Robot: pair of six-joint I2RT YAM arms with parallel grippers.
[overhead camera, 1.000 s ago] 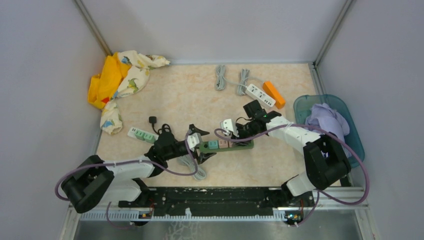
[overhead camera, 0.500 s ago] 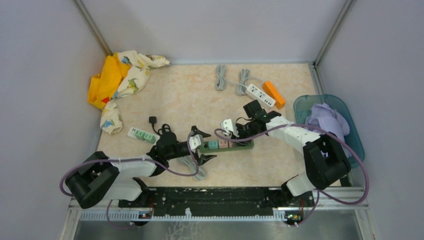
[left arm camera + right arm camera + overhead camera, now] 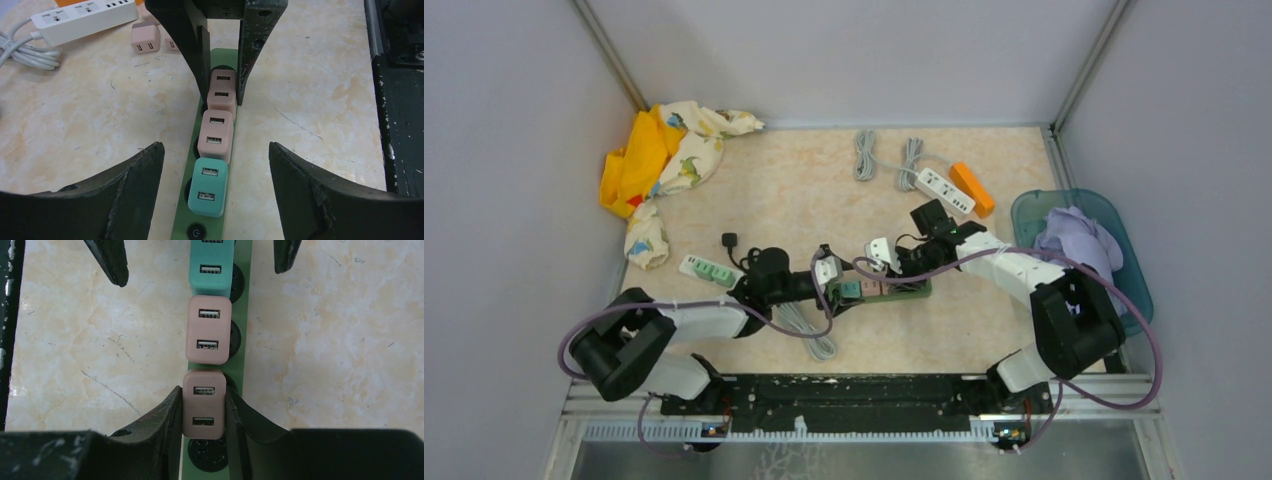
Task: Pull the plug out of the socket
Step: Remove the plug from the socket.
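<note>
Right gripper [image 3: 202,397] pinches the end pink plug [image 3: 222,95], seated in the green strip [image 3: 246,340] beside a second pink plug [image 3: 216,132] and a teal plug [image 3: 207,187]. Left gripper [image 3: 215,150] is spread, flanking the teal plug without touching it. The plugs are rounded matte plastic blocks. The table [image 3: 100,115] is marbled beige, and a white strip [image 3: 82,14] lies nearby.

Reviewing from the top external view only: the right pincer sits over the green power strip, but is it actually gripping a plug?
Observer: Yes. The right wrist view shows the right pincer shut on the end pink USB charger, one finger on each side.
Operator: How many chargers are plugged in?
Observer: Three in a row on the green power strip: that one, a second pink charger, then a teal charger.
Operator: And the left pincer?
Observer: The left wrist view shows the left pincer open, fingers either side of the strip by the teal charger, touching neither.
</note>
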